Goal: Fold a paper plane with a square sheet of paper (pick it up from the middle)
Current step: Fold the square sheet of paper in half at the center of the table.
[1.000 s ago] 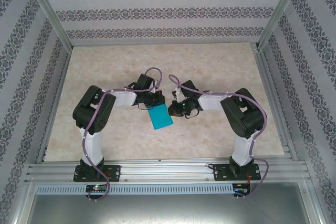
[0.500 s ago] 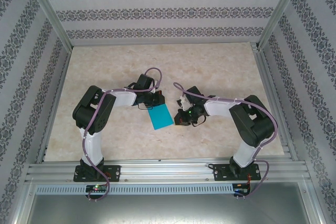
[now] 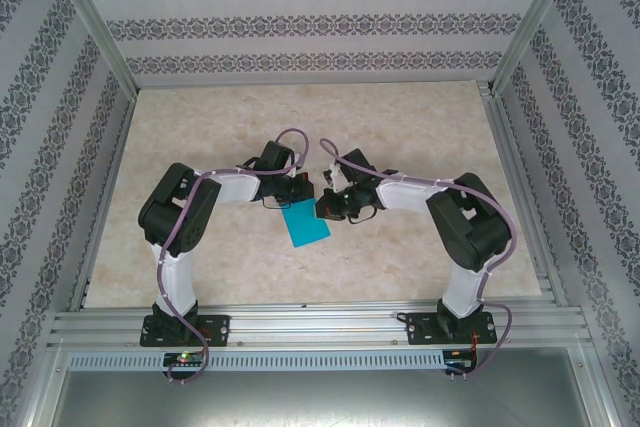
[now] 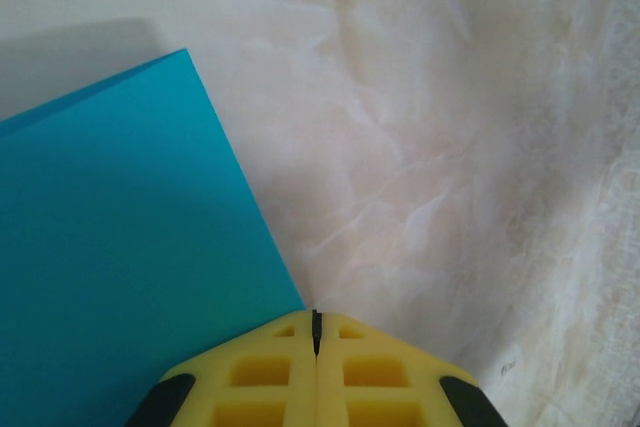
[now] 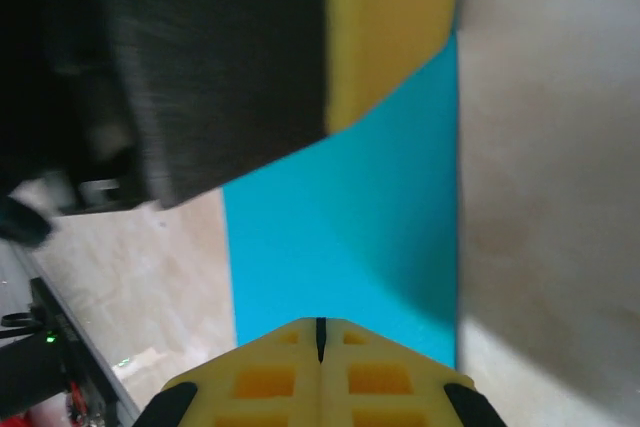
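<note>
The square sheet of paper (image 3: 306,225) lies on the table as a teal-blue rectangle, apparently folded, between the two grippers. My left gripper (image 3: 297,195) is shut, its tip at the sheet's far edge. In the left wrist view the closed yellow fingers (image 4: 260,377) sit at an edge of the paper (image 4: 110,247), which is probably held between the jaws. My right gripper (image 3: 323,206) is shut at the sheet's right side. Its wrist view has its tip (image 5: 320,325) over the near end of the paper (image 5: 340,247). The left gripper's yellow finger (image 5: 390,37) is at the far end.
The marble-patterned table (image 3: 400,127) is enclosed by patterned walls and aluminium posts (image 3: 95,27). An aluminium rail (image 3: 320,325) carries both arm bases along the near edge. Open tabletop stretches behind and to both sides of the arms.
The right gripper swung away to the right of the sheet half a second ago and has come back to its right edge. The left gripper and the paper stayed put.
</note>
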### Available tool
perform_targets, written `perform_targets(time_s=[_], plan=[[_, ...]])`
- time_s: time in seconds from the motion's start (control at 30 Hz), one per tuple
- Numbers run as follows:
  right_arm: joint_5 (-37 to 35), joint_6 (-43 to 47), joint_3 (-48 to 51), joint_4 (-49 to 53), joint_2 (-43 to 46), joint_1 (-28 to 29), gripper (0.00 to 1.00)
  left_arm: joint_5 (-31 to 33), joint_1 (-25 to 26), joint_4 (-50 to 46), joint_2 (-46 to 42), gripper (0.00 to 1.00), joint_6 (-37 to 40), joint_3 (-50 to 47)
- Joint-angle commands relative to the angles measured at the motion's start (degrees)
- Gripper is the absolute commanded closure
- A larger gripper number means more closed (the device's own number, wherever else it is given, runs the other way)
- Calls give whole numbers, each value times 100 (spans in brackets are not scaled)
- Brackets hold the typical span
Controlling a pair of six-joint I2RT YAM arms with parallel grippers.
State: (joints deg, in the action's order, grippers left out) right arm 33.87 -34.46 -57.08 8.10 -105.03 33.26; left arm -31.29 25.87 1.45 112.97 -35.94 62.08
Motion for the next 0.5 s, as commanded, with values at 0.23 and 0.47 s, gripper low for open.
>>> perform_targets(time_s=[0.23, 0.47], plan=[[-161, -80, 139, 131, -290, -57, 100, 185, 24, -1115, 239, 100, 671, 254], [-170, -34, 221, 157, -421, -71, 100, -549, 48, -51, -43, 100, 260, 77]])
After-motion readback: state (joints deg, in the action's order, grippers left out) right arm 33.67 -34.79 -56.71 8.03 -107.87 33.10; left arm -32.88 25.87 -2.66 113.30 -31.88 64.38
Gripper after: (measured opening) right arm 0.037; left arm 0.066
